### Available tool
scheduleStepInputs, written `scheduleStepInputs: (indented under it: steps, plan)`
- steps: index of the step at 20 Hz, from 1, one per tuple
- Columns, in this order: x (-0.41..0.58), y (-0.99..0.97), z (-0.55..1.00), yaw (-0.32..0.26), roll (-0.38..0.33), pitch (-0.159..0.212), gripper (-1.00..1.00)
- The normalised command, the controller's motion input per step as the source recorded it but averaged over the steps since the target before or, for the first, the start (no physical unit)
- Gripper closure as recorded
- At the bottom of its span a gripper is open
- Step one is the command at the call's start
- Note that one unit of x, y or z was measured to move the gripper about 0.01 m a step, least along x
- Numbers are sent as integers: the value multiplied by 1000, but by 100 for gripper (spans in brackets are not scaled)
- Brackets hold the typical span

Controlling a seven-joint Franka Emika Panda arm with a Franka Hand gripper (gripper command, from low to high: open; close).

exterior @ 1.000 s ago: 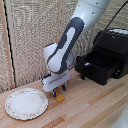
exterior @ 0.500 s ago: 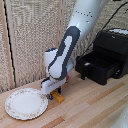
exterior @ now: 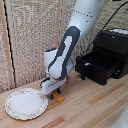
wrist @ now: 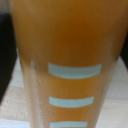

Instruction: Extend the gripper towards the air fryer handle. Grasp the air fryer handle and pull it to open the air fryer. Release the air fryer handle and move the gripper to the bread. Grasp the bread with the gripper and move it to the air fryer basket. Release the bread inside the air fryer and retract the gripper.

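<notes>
The golden-yellow bread (exterior: 59, 97) lies on the wooden table, just off the exterior view's right of a plate. My gripper (exterior: 54, 93) is down over it, its dark-blue fingers (exterior: 50, 96) at table height beside the block. A blurred orange-yellow surface, the bread (wrist: 65, 40), fills the wrist view at very close range. Whether the fingers press on it is not visible. The black air fryer (exterior: 114, 45) stands at the exterior view's right. Its basket (exterior: 97, 64) is pulled out as an open drawer. The air fryer handle (exterior: 80, 67) juts from the drawer's front, toward the arm.
A round cream plate (exterior: 26, 103) with a patterned rim lies on the table at the exterior view's left. A woven screen wall stands behind the arm. A dark cable runs down past the air fryer from above.
The gripper has shifted slightly toward the exterior view's left and settled lower over the bread. The bread, the plate and the open drawer have stayed where they were.
</notes>
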Motion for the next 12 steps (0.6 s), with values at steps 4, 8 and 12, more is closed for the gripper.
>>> scheduleStepInputs:
  steps: [4,8,12]
  plan:
    - [-125,96,270,-9,0,0,100]
    - [64,10,934,0,19,9,100]
    - [216,0,1000,6,4,0,100]
